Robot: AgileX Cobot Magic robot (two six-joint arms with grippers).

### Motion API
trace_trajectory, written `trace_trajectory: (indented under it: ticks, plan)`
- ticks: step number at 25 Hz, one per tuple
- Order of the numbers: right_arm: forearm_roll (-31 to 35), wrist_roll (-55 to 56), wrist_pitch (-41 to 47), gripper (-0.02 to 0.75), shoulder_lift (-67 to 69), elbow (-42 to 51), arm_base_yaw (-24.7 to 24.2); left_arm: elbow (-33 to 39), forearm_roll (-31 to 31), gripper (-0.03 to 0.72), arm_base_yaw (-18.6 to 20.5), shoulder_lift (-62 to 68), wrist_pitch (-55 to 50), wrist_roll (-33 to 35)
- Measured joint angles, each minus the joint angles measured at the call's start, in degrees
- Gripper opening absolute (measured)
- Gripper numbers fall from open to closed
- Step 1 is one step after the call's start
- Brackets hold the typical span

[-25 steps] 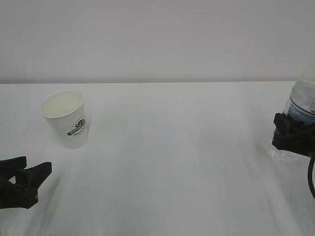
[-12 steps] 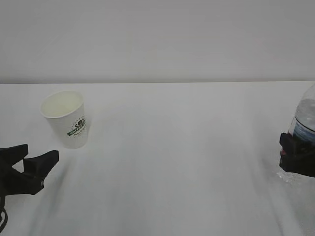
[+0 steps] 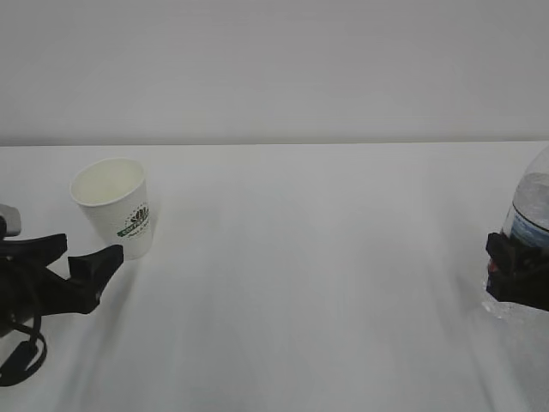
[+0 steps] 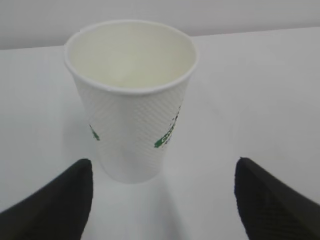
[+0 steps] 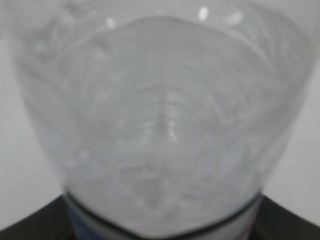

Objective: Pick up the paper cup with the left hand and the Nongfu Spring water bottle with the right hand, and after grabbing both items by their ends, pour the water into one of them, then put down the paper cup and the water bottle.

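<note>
- The left gripper (image 3: 86, 262) sits near the table's (image 3: 300, 257) left edge, low over the surface, jaws spread wide and holding nothing. Both black fingers (image 4: 55, 205) show at the bottom corners of the wrist view, apart from everything.
- The cup (image 3: 116, 206) stands upright on the left part of the table, mouth up, its inside looking dry. It lies just beyond the left gripper, ahead of the fingertips and not yet between them; in the exterior view the nearer fingertip is close to the cup's base but looks clear of it.
- What the coming grasp seems to turn on: the cup's long axis is vertical and the jaws open sideways, with the gap wider than the cup's base. In the wrist view the cup (image 4: 131, 97) sits left of the gap's middle, so a small sideways correction may be needed with the forward push.
- The middle of the table is bare.
- At the right edge, the right gripper (image 3: 517, 275) is closed around the bottle (image 3: 530, 206), which stands upright, its top cut off by the frame. The wrist view is filled with the bottle's (image 5: 160, 110) clear wall; the water level is hard to tell.
- The left arm is by far the nearer to the cup.
</note>
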State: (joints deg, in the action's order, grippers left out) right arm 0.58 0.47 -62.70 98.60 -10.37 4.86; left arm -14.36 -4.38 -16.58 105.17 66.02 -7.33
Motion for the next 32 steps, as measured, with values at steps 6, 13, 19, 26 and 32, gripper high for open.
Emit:
trace_trajectory:
  ticks: [6,13,19,26,32]
  plan:
    - [-0.58,-0.12,0.04,0.404,-1.39,0.0,0.0,-3.73,-0.23,0.655,0.0,4.52,0.0,0.0]
    - [-0.58,-0.12,0.04,0.404,-1.39,0.0,0.0,-5.3,-0.03,0.655,0.0,4.81,0.0,0.0]
    - [-0.58,-0.12,0.04,0.404,-1.39,0.0,0.0,-5.77,0.22,0.655,0.0,5.71,0.0,0.0]
    - [-0.89,-0.12,0.04,0.404,-1.39,0.0,0.0,-5.77,0.57,0.656,0.0,8.6,0.0,0.0]
    - [-0.99,-0.12,0.04,0.404,-1.39,0.0,0.0,-8.07,1.28,0.656,0.0,8.84,0.0,0.0]
